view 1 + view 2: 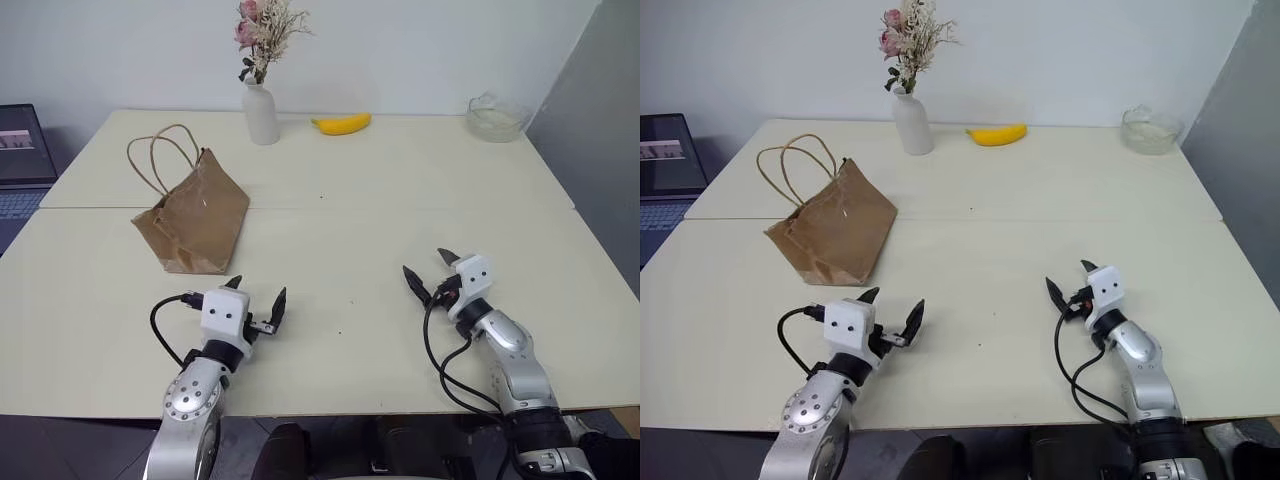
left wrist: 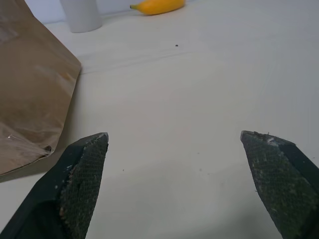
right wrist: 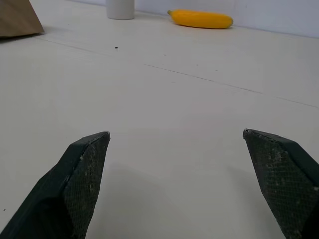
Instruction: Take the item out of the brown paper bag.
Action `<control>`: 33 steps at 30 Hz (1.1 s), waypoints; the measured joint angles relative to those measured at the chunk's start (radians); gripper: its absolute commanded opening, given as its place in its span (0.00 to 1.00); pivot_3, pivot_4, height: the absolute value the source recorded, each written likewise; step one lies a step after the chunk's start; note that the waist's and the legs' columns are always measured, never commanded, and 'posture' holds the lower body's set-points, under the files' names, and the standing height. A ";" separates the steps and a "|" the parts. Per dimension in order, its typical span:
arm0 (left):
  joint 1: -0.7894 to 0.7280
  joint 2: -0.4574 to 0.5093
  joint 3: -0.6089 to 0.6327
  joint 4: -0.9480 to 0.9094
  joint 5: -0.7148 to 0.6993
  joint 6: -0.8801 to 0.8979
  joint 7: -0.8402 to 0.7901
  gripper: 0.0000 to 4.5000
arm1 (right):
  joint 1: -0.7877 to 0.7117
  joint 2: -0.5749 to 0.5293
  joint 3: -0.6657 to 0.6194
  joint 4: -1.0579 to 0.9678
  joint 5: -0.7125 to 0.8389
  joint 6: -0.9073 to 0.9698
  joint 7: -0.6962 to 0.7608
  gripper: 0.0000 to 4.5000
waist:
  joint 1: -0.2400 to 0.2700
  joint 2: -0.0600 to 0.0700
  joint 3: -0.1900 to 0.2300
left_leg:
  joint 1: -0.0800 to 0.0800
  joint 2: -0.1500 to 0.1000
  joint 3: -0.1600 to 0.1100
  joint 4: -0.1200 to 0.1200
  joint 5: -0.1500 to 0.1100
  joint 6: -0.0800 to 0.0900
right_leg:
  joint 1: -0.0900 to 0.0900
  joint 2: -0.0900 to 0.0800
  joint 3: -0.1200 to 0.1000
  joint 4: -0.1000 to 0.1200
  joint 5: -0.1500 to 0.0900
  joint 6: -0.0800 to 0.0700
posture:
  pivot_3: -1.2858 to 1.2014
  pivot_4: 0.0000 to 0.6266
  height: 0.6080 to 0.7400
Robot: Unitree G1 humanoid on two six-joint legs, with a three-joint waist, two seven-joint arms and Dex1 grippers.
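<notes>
The brown paper bag lies crumpled on the left half of the cream table, its two loop handles pointing to the far left. The item is hidden from view. My left gripper hovers open just in front of the bag's near corner, nothing between its fingers; the bag's side fills one side of the left wrist view. My right gripper stands open over the bare tabletop at the near right, well away from the bag.
A white vase with dried flowers stands at the far edge, a yellow banana beside it. A clear glass bowl sits at the far right corner. A laptop rests off the table's left side.
</notes>
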 measured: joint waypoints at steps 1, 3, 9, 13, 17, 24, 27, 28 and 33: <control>0.002 -0.003 0.000 0.000 0.000 -0.003 0.000 0.99 | 0.000 -0.001 0.000 0.000 0.000 0.000 0.001 1.00 | 0.000 0.000 0.000 | 0.000 0.000 0.000 0.000 0.000 0.000 | 0.000 0.000 0.000 0.000 0.000 0.000 | 0.52 0.24 1.00; 0.010 -0.004 -0.003 0.002 0.005 -0.015 0.001 0.99 | 0.001 -0.002 0.000 0.000 0.000 -0.001 0.007 1.00 | 0.000 0.000 0.000 | 0.000 0.000 0.000 0.000 0.000 0.000 | 0.000 0.000 0.000 0.000 0.000 0.000 | 0.52 0.24 1.00; 0.021 -0.004 -0.015 0.007 0.015 -0.016 0.003 0.99 | 0.004 -0.004 0.000 0.000 -0.004 -0.001 0.012 1.00 | 0.000 0.000 0.000 | 0.000 0.000 0.000 0.000 0.000 0.000 | 0.000 0.000 0.000 0.000 0.000 0.000 | 0.52 0.24 1.00; 0.024 0.000 -0.016 0.007 0.019 -0.016 0.002 0.99 | 0.014 -0.005 0.002 0.000 -0.007 -0.007 0.015 1.00 | 0.000 0.000 0.000 | 0.000 0.000 0.000 0.000 0.000 0.000 | 0.000 0.000 0.000 0.000 0.000 0.000 | 0.52 0.24 1.00; 0.030 0.017 -0.017 0.005 0.023 -0.019 -0.003 0.99 | 0.023 -0.005 0.004 0.000 -0.009 -0.015 0.021 1.00 | 0.000 0.000 0.000 | 0.000 0.000 0.000 0.000 0.000 0.000 | 0.000 0.000 0.000 0.000 0.000 0.000 | 0.52 0.24 1.00; 0.067 0.031 0.035 -0.110 -0.042 0.012 -0.013 0.99 | 0.021 -0.008 0.026 -0.002 -0.010 -0.029 0.054 1.00 | -0.001 0.000 0.000 | 0.000 0.000 0.000 -0.001 0.000 0.000 | 0.000 0.000 0.000 -0.002 -0.001 -0.002 | 0.52 0.24 1.00; 0.074 0.019 0.110 -0.214 -0.091 0.092 0.027 0.99 | 0.012 -0.021 0.050 -0.035 0.001 -0.018 0.103 1.00 | -0.002 0.001 0.001 | 0.000 0.000 0.000 -0.001 0.000 0.000 | 0.000 0.000 0.000 -0.002 -0.001 -0.001 | 0.52 0.24 1.00; 0.073 0.018 0.143 -0.254 -0.123 0.134 0.038 0.99 | 0.000 -0.030 0.061 -0.059 0.015 -0.004 0.129 1.00 | -0.002 0.001 0.001 | 0.000 0.000 0.000 -0.001 0.000 0.000 | 0.000 0.000 0.000 -0.002 -0.001 -0.001 | 0.52 0.24 1.00; 0.012 0.093 0.337 -0.362 -0.349 0.334 0.043 0.99 | -0.119 -0.060 0.120 -0.212 0.137 0.148 0.267 1.00 | -0.004 0.002 0.002 | 0.000 0.001 -0.002 -0.001 0.000 0.000 | 0.000 0.001 -0.002 -0.001 -0.001 -0.001 | 0.52 0.24 1.00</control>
